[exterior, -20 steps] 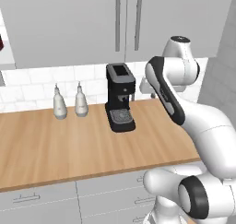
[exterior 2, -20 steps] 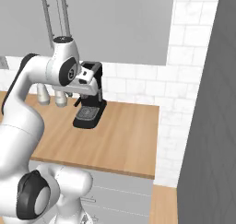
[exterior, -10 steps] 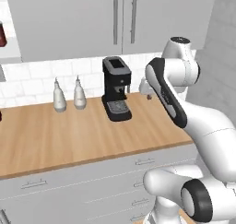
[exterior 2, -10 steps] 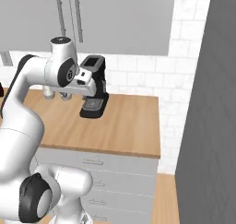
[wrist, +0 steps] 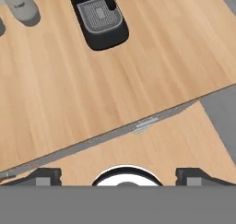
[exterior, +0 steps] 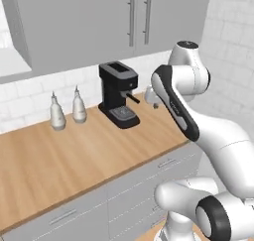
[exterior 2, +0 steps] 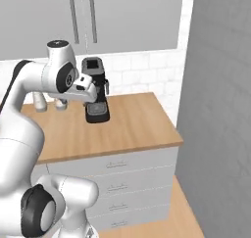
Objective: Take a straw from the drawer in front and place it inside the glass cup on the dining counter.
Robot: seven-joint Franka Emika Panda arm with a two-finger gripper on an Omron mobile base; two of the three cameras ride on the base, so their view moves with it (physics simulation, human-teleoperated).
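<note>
My gripper (wrist: 120,174) hangs open over the front edge of a wood counter (wrist: 92,89), its two dark fingertips (wrist: 44,174) far apart with nothing between them. From the base cameras the hand (exterior: 155,100) sits high beside a black coffee machine (exterior: 118,93), with the same hand (exterior 2: 92,96) just in front of that machine. Below the counter edge run shut grey-white drawer fronts (exterior: 163,163) with small bar handles (wrist: 146,122). I cannot tell which of them is the task's drawer. The straw, the glass cup and the dining counter are out of view.
The coffee machine (wrist: 101,18) stands against the tiled wall, with two grey-white bottles (exterior: 57,113) to its left. Grey upper cabinets (exterior: 124,22) hang above. A grey wall stands past the counter's open right end (exterior 2: 132,124), across a gap of floor.
The whole picture has shifted in both base views, so the base has moved. The arm holds about the same raised pose in front of the coffee machine.
</note>
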